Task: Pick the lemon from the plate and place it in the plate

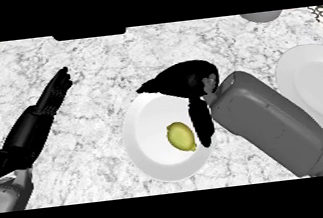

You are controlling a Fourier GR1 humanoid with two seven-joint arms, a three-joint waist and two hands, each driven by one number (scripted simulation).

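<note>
Oval yellow-green lemon (182, 136) sits on smooth white round plate (150, 147), second white plate (318, 88) at right, on grey marbled counter (115, 61). Right hand (188, 85) hangs over lemon, fingers straight, holding nothing; left hand (54, 90) rests with fingers straight at left.

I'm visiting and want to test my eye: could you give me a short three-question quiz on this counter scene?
1. True or false: the lemon lies on the near plate.
2. Which hand reaches over that plate: A) left, B) right?
3. Name the object at the view's right edge.

Key:
1. True.
2. B: the right hand is above it, fingers pointing left, thumb beside the lemon; the left hand rests open at the left.
3. A second plate.
</note>
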